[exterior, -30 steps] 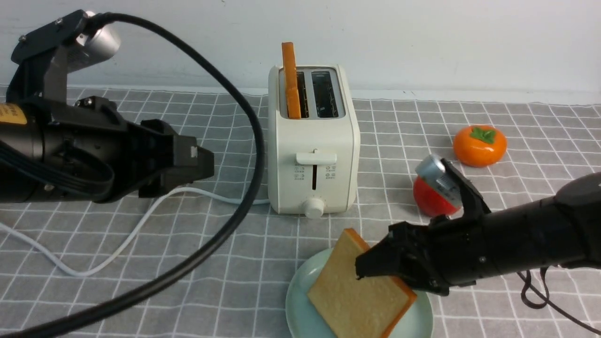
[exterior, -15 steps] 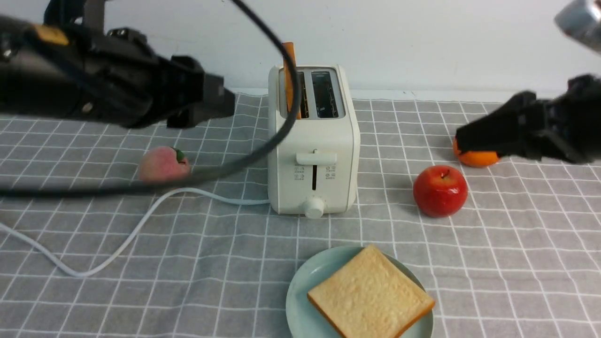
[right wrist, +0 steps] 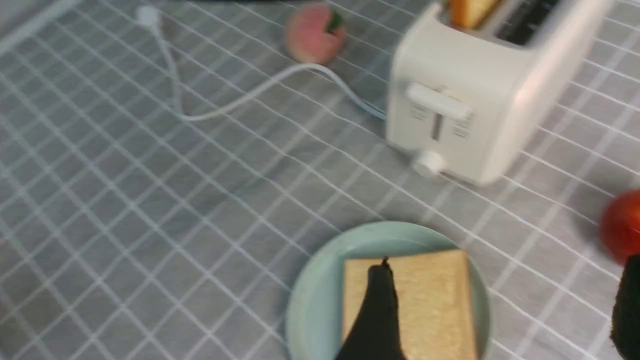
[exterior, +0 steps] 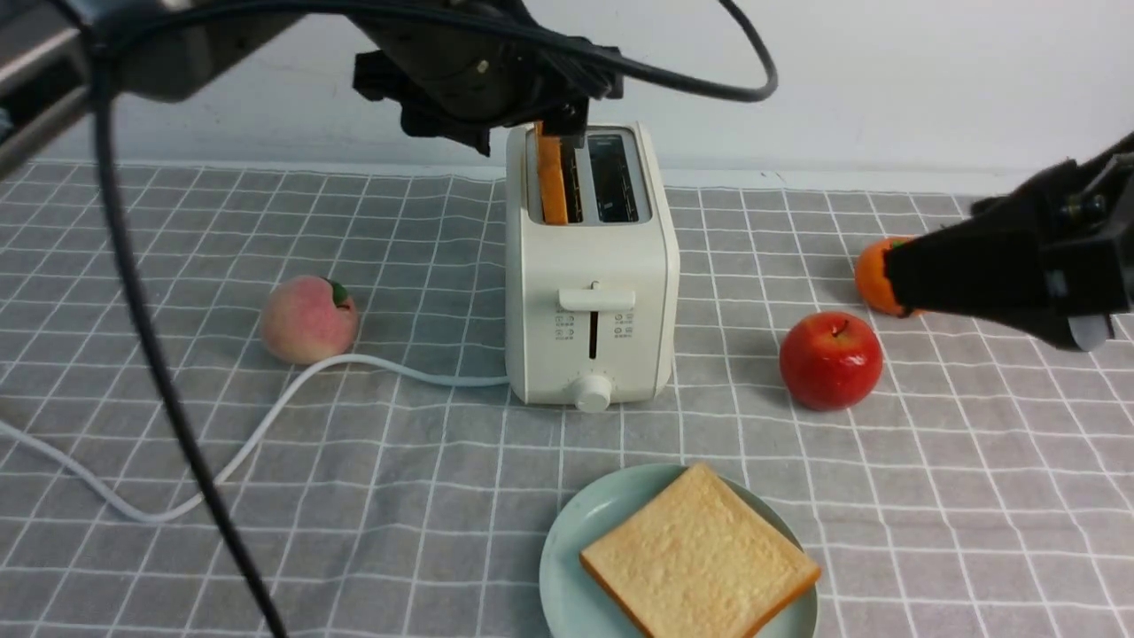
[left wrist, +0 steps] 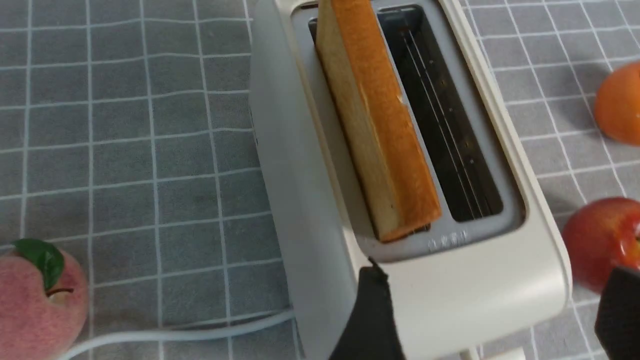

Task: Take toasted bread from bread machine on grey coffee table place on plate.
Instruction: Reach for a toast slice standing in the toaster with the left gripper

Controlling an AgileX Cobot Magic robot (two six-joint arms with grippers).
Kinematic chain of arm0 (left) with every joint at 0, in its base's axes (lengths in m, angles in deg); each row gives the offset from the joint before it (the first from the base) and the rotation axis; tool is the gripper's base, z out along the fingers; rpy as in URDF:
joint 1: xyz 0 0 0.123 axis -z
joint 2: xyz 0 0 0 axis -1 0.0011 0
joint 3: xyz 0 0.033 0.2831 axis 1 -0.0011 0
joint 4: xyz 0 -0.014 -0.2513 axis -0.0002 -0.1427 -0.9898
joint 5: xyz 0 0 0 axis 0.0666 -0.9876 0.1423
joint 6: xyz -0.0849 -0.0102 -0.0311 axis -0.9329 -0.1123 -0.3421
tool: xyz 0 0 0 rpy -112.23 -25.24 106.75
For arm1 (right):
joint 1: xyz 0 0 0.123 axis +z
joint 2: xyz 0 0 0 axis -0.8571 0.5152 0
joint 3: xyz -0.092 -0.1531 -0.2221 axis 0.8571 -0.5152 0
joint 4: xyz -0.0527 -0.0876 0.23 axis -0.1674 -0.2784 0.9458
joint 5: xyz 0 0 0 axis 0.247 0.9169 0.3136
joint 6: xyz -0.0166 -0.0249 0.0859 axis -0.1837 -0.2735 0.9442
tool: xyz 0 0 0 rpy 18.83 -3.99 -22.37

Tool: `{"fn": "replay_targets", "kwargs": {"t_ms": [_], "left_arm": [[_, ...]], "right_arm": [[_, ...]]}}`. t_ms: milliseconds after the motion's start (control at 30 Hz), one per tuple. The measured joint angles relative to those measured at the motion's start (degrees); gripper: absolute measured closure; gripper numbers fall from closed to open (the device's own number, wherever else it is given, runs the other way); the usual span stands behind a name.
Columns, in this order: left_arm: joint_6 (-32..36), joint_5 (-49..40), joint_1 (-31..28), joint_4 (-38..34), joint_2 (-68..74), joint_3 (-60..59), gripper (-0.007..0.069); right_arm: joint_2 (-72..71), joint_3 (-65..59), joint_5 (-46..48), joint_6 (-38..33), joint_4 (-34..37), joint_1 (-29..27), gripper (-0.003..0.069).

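Note:
The cream-white bread machine [exterior: 589, 266] stands mid-table on the grey coffee table [exterior: 974, 496]. One slice of toasted bread [exterior: 551, 182] stands upright in its left slot; the right slot is empty. A second slice [exterior: 700, 554] lies flat on the mint-green plate [exterior: 563, 549] in front. My left gripper [exterior: 527, 120] hovers open just above the toaster's top. In the left wrist view it [left wrist: 495, 310] straddles the toaster [left wrist: 475, 280] near the upright slice [left wrist: 385, 125]. My right gripper [exterior: 904, 279] is open and empty, raised at the right; its wrist view shows the plated slice [right wrist: 430, 300].
A peach [exterior: 308, 319] lies left of the toaster by the white cord [exterior: 266, 416]. A red apple [exterior: 830, 359] and an orange fruit [exterior: 873, 275] lie to the right. My left arm's black cable [exterior: 151, 354] hangs over the table's left side.
My right gripper let go of the slice on the plate, then rose away to the right. My left arm swung right to above the toaster.

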Motion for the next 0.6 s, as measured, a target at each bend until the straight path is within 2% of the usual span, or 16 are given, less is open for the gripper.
{"fn": "replay_targets", "kwargs": {"t_ms": [33,133,300,400,467,500,533,600], "left_arm": [[-1.28,0.00,0.00,0.43,2.43,1.85,0.0074],[-2.31,1.45,0.00,1.19,7.12,3.82,0.0074],[-2.65,5.37,0.00,2.84,11.02,3.94,0.0092],[-2.67,7.10,0.00,5.36,11.65,3.99,0.0169],[-2.71,7.28,0.00,6.87,11.65,4.44,0.0272],[-2.71,7.34,0.00,7.00,11.57,4.45,0.0296],[-2.71,7.11,0.00,7.77,11.17,4.49,0.0388],[-2.71,6.20,0.00,8.09,10.26,4.49,0.0496]], "right_arm": [[-0.29,0.00,0.48,3.27,-4.54,0.07,0.0083],[-1.11,0.00,1.49,7.06,-9.28,0.11,0.0083],[-2.00,0.00,2.31,7.56,-10.56,0.18,0.0083],[-2.42,0.00,2.55,7.28,-10.64,0.18,0.0083],[-2.60,0.00,2.55,7.12,-10.64,0.18,0.0083],[-2.60,0.00,2.55,7.12,-10.64,0.18,0.0083],[-2.60,0.00,2.57,7.12,-10.64,0.18,0.0083],[-2.60,0.00,2.57,7.12,-10.77,0.18,0.0083]]}}
